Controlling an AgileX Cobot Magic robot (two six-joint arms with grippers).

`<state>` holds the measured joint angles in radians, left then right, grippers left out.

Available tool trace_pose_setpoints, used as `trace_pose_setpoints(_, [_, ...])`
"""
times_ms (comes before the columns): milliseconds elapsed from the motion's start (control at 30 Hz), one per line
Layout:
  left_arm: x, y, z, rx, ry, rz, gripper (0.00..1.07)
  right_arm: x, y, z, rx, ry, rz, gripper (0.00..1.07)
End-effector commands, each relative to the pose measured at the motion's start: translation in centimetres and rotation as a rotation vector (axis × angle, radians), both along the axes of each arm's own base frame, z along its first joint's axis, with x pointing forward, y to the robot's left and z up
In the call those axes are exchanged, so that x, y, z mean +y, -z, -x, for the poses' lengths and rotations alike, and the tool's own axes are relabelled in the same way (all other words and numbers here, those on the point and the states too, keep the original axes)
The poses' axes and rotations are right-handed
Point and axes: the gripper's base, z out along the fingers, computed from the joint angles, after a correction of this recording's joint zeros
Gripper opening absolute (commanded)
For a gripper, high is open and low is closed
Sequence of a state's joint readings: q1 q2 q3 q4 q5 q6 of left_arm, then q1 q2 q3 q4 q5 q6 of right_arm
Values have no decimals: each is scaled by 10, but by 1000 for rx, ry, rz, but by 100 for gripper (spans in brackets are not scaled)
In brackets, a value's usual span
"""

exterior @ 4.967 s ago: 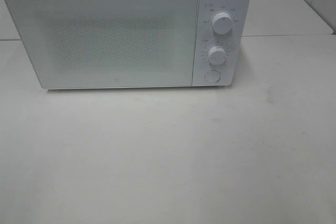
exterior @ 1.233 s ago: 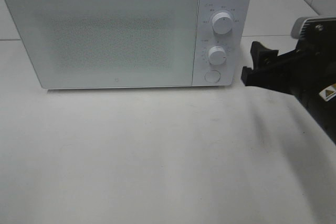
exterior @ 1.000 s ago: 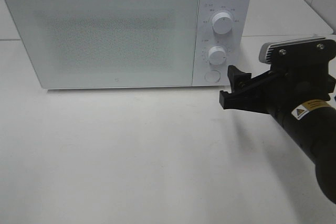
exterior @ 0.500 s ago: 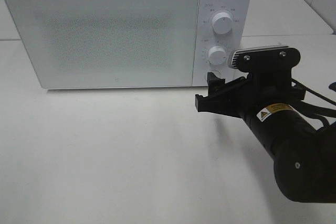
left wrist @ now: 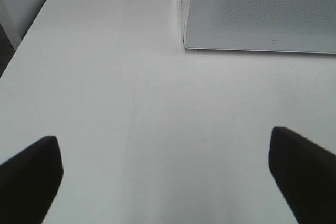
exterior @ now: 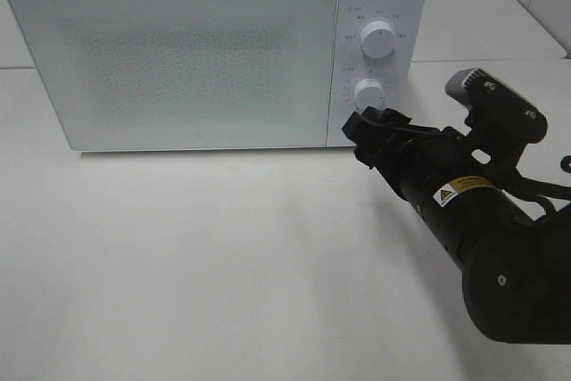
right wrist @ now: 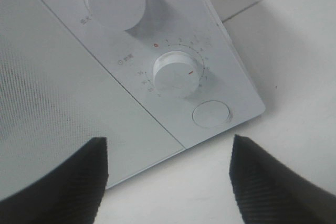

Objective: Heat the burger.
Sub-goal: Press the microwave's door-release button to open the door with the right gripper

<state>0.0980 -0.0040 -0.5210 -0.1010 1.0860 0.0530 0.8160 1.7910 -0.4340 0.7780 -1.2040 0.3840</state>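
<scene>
Bright, even, diffuse light washes the white table (exterior: 178,256) pale; shadows are soft and faint. The fingers (left wrist: 29,179) of the left pincer (left wrist: 163,137) look dark and unfocused.

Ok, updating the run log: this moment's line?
right gripper: open, empty, near microwave button | left gripper: open | door: shut | burger: unseen

A white microwave (exterior: 214,51) stands with its door (exterior: 134,60) shut on the pale surface (exterior: 223,265), and the panel (exterior: 403,86) right of its door bears an upper knob (exterior: 378,40), a lower knob (exterior: 368,93) and, lowest, a round button (right wrist: 211,114).
</scene>
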Motion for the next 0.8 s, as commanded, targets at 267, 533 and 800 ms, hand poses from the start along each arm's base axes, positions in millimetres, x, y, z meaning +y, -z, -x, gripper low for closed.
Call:
trace_pose_setpoints(267, [0,0,0,-17,-6,4,100,4,4,1,127,138,-553,43])
trace_pose_setpoints(533, [0,0,0,-17,-6,4,100,5,8,2,210,233,-843,20])
trace_pose_setpoints(800, [0,0,0,-17,-6,4,100,5,9,3,241,281,-988,0])
